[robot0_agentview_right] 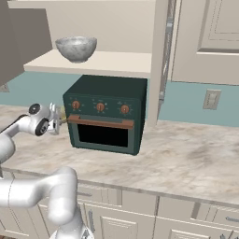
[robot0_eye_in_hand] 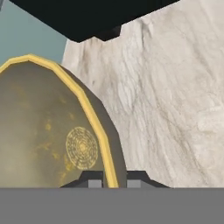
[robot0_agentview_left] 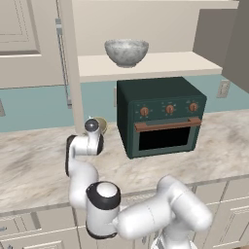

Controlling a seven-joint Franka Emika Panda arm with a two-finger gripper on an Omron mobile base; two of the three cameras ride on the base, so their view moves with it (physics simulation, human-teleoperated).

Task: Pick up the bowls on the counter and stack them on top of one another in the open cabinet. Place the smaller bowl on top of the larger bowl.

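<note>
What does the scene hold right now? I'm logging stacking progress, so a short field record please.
larger bowl: upright on the open cabinet shelf, nothing in it
smaller bowl: by the counter, left of the green oven
end effector: shut on the smaller bowl's rim
stacking: not yet done

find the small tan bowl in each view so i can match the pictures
Left base view: small tan bowl peeks out behind the wrist, left of the green oven.
Right base view: a sliver left of the oven's left edge.
Hand view: fills the lower left, rim between the claw tips.
Shared landmark: the oven.
</note>
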